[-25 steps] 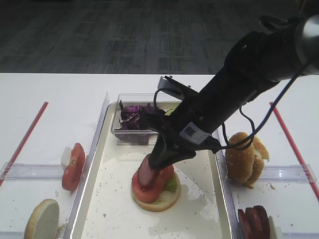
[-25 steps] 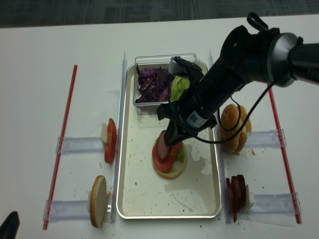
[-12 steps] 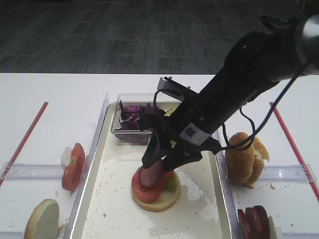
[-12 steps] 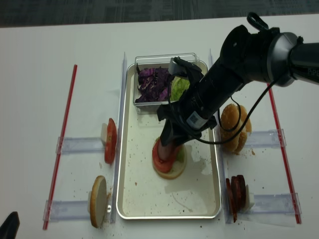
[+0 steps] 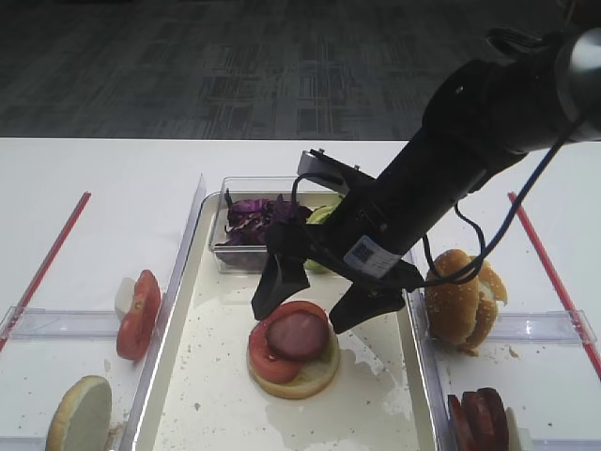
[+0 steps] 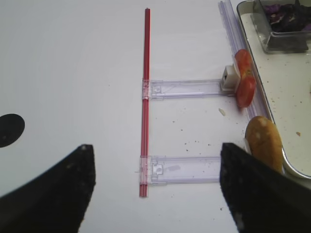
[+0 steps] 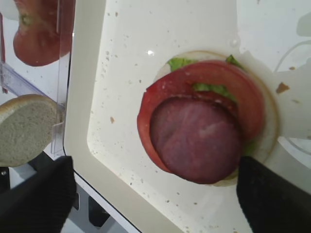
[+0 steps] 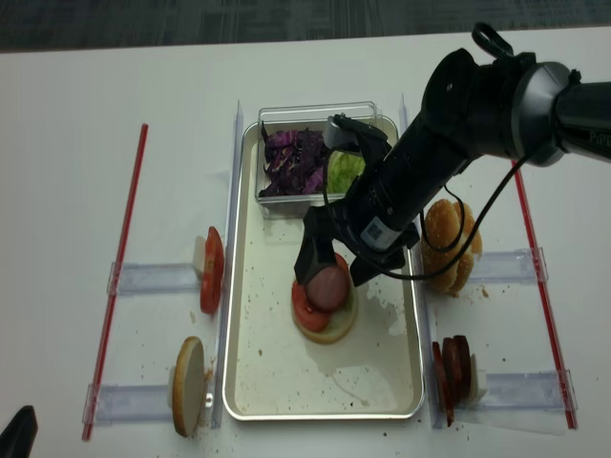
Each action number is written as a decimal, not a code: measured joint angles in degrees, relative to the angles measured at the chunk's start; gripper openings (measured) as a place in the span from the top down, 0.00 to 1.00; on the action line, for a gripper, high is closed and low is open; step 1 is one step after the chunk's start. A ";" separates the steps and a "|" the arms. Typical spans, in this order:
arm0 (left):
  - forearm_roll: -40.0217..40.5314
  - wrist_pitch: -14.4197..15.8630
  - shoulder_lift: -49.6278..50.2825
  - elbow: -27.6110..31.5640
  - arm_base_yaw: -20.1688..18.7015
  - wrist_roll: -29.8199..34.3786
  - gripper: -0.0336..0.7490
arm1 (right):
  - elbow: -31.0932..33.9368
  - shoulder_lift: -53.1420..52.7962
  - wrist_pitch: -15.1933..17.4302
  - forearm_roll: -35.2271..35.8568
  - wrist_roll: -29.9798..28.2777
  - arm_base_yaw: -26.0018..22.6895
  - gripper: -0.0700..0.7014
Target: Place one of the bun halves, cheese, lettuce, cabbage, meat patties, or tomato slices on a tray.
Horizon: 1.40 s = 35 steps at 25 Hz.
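Observation:
In the tray [image 5: 216,385] [image 8: 272,372] [image 7: 116,73] lies a stack: a bun half [image 7: 270,131] at the bottom, lettuce [image 7: 179,63], a tomato slice [image 5: 268,362] [image 7: 233,90], and a meat patty [image 5: 297,334] [image 8: 326,286] [image 7: 194,138] flat on top. My right gripper [image 5: 313,310] [image 8: 339,270] [image 7: 155,204] hangs just above the stack, open. Its fingers [image 5: 270,296] stand wide on either side of the patty and touch nothing. My left gripper [image 6: 155,194] is open over the white table left of the tray, with nothing held.
A clear box at the tray's far end holds purple cabbage [image 5: 254,224] and lettuce [image 8: 346,170]. Left of the tray, clear racks carry tomato slices [image 5: 139,315] and a bun half [image 5: 80,413]. On the right are sesame buns [image 5: 460,296] and meat patties [image 5: 479,418]. Red strips [image 5: 47,258] border both sides.
My right gripper has opened wide and let go of the meat patty. The patty, held on edge before, now lies flat on the tomato slice.

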 joint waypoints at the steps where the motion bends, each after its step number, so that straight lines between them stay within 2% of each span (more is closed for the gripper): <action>1: 0.00 0.00 0.00 0.00 0.00 0.00 0.33 | 0.00 0.00 0.09 0.00 0.00 0.00 0.03; 19: 0.00 0.00 0.00 0.00 0.00 0.00 0.33 | -0.57 -2.09 0.91 -0.46 1.09 0.00 0.02; 35: 0.00 -0.02 0.00 0.00 0.00 0.00 0.33 | -2.61 -13.38 4.92 -2.65 6.16 0.00 0.02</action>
